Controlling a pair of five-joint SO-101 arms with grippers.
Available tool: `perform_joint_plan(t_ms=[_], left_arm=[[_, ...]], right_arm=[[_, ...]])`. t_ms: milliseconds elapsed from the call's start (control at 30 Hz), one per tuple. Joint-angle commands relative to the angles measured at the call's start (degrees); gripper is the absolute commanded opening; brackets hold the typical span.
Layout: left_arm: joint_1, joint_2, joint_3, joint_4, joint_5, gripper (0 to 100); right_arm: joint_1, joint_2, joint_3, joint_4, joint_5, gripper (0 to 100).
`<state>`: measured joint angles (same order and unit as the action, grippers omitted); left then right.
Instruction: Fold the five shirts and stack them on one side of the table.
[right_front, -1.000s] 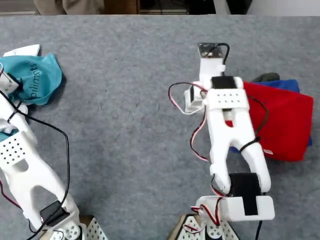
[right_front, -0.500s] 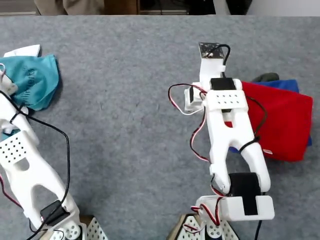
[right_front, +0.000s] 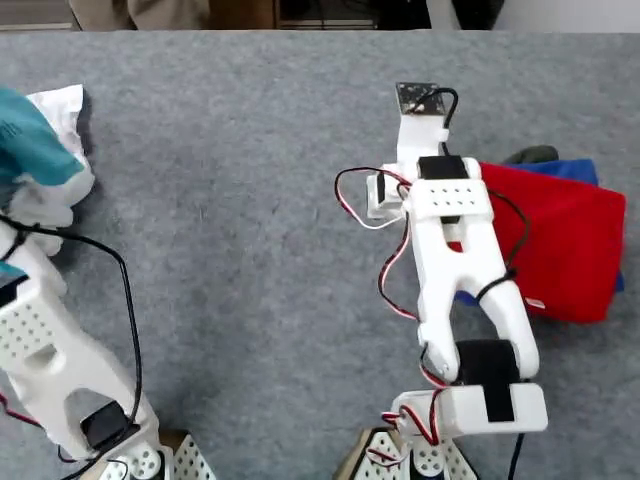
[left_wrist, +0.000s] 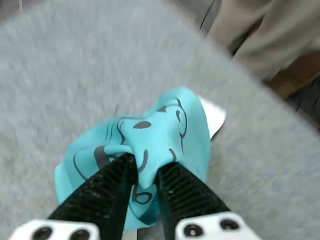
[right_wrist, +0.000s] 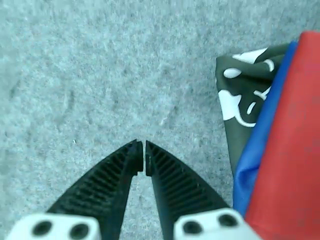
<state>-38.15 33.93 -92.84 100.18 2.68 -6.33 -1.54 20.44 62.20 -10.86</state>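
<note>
Where the grey, felt-like table cover (right_front: 230, 220) runs out at the far left of the high view, a soft teal fabric shirt with dark printed lettering (right_front: 30, 145) sits bunched in a rumpled lump. The left pincer (left_wrist: 145, 167), with ribbed black fingers (left_wrist: 112, 182), is clenched on a pinched ridge of that teal cloth, which spills past the fingertips in loose, rounded folds. Whether the shirt clears the cover I cannot tell. Touching it on the far side lies a crumpled white cloth shirt (right_front: 62, 105), one pale corner poking out from under the teal.

Further right, the white plastic right arm (right_front: 455, 250) lies along the table with looped red and black wires at its joints. The right pincer (right_wrist: 141, 156) has its ribbed tips pressed together on nothing, over bare cover. Just beside it sits a flat folded stack: a smooth red cloth shirt (right_front: 565, 245) on top, a blue cloth shirt (right_front: 570, 168) edging out beneath, and a dark shirt with white print (right_wrist: 240, 107) lowest, near the table's right side.
</note>
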Motion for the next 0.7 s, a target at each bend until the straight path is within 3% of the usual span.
perform_joint_plan(t_ms=[0, 233, 433, 667], left_arm=[[1.1, -12.4, -3.0, 0.0, 0.6, 2], [3.3, -28.9, -2.9, -3.6, 0.6, 2], [14.1, -37.5, -1.9, 0.8, 0.5, 2], [20.7, -39.8, 16.1, 0.7, 0.6, 2]], right_arm=[[-0.7, 1.9, -0.2, -0.9, -0.7, 2.3], [-0.7, 3.3, -0.3, -0.8, -0.7, 2.3], [-0.7, 3.2, -1.6, -0.5, -0.4, 2.4], [-0.7, 3.2, -10.3, 4.5, 2.0, 2.7]])
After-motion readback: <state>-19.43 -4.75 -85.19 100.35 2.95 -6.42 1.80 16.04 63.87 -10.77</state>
